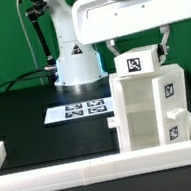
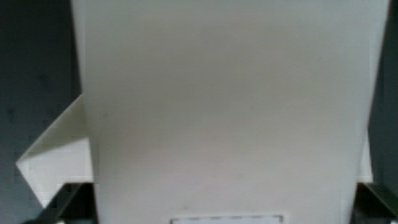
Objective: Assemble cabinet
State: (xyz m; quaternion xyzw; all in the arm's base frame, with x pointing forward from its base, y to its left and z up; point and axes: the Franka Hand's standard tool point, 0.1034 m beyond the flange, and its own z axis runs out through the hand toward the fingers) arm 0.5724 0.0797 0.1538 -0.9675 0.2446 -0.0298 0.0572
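The white cabinet [image 1: 147, 110] stands upright against the front wall at the exterior view's right, with square tags on its top part and on its side. My gripper [image 1: 138, 47] comes down from above. Its two fingers straddle the cabinet's top part, one on each side, touching it. In the wrist view the cabinet's white panel [image 2: 222, 110] fills the middle, an angled white edge shows beside it, and the dark fingertips [image 2: 64, 203] sit tight against both of its sides. The gripper [image 2: 219, 205] is shut on the cabinet's loose top.
The marker board [image 1: 76, 111] lies on the black table left of the cabinet. The arm's white base [image 1: 76, 66] stands behind it. A low white wall [image 1: 87, 172] runs along the front, with a short piece at the left [image 1: 0, 151].
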